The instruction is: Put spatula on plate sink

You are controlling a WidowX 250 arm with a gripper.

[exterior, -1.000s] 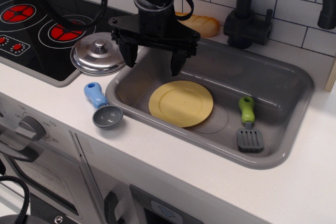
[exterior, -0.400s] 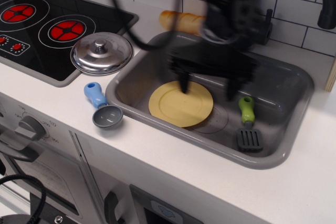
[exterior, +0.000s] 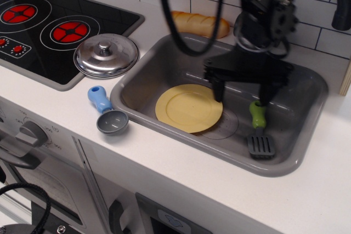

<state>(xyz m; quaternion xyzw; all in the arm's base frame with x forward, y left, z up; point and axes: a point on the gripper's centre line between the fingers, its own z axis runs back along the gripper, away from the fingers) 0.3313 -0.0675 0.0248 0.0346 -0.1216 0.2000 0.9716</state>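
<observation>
The black robot hand (exterior: 241, 95) hangs inside the large rectangular grey sink basin (exterior: 305, 86), its two dark fingers (exterior: 218, 90) spread wide apart and pointing down, with nothing between them. One finger stands at the right edge of the round flat yellow plate (exterior: 186, 109); the other is just above the top of the green handle of the small toy spatula (exterior: 259, 130). Whether that finger touches the handle cannot be told.

The spatula lies on the sink floor to the right of the plate, apart from it, handle toward the back wall and dark grey slotted blade toward the front rim. The plate rests flat on the sink floor, partly covering a circular drain mark.

Behind the sink, a black tap stands on the white bench (exterior: 181, 168), and a pale brown bread loaf (exterior: 197, 23) lies against the white tiled wall. Left of the sink, a domed silver pot lid (exterior: 106, 55) overlaps the corner of a black stovetop with red burners (exterior: 49, 26). In front of the lid lies a blue-handled grey scoop (exterior: 107, 113).
</observation>
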